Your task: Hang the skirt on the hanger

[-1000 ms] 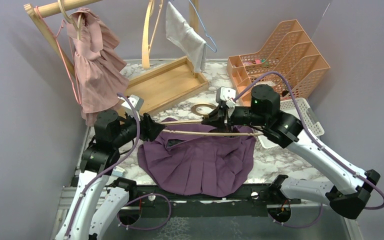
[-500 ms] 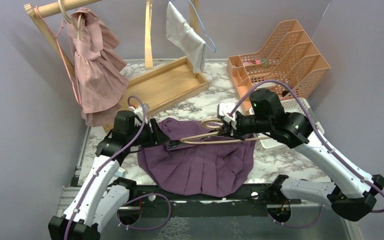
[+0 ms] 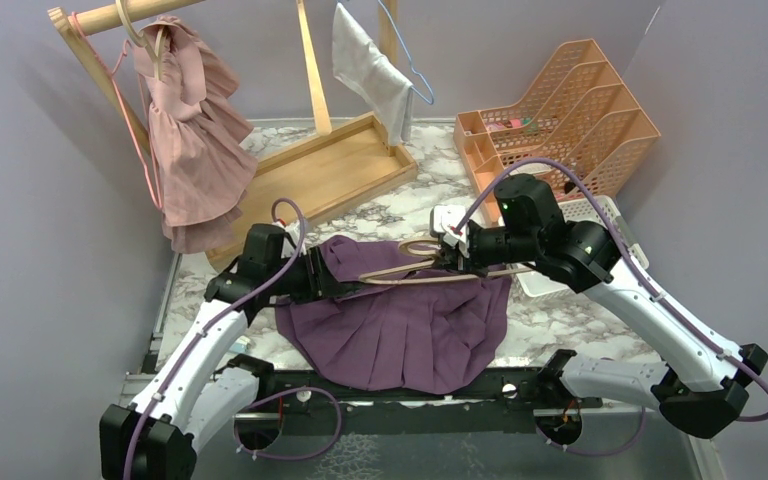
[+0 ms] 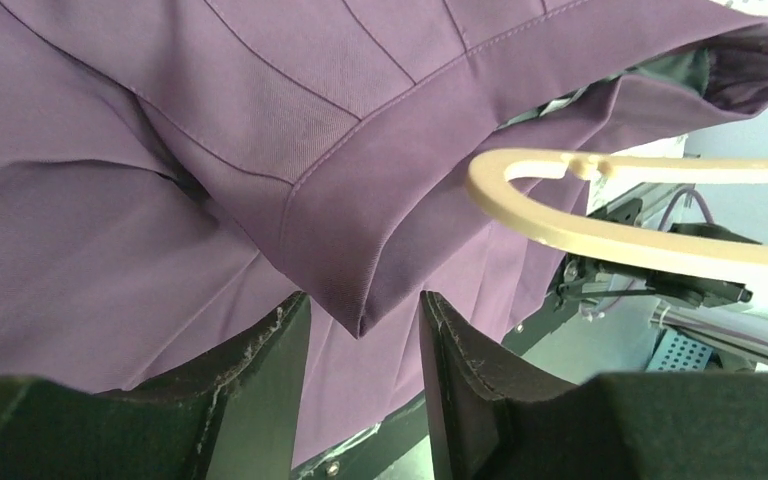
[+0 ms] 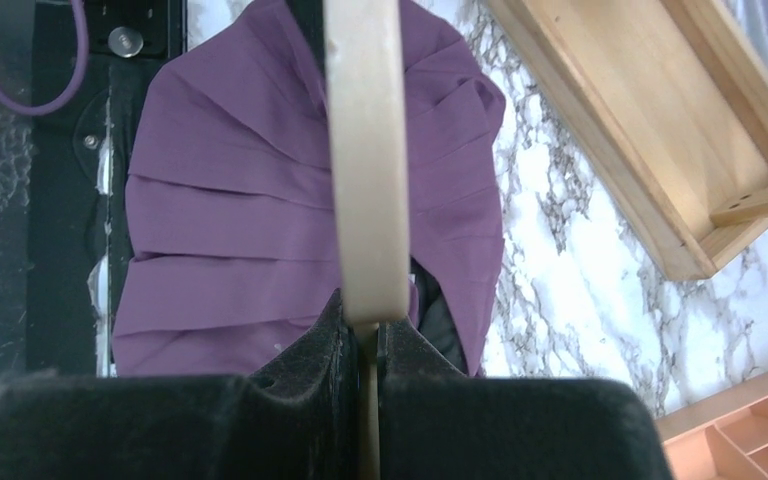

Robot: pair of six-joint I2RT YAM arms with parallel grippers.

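Observation:
A purple pleated skirt lies spread on the marble table. My right gripper is shut on a pale wooden hanger and holds it just above the skirt's upper edge. In the right wrist view the hanger runs straight out from the shut gripper over the skirt. My left gripper is at the skirt's upper left. In its wrist view the gripper is open, with a folded waistband corner of the skirt hanging between the fingers, unpinched. The hanger's curved end is just beyond.
A wooden tray lies behind the skirt. A pink dress hangs on the rack at the far left and a grey cloth at the back. An orange file organizer and a white basket stand at the right.
My left arm has swung in to the skirt's waistband and its jaws have narrowed a little. The right gripper has brought the hanger down toward the skirt.

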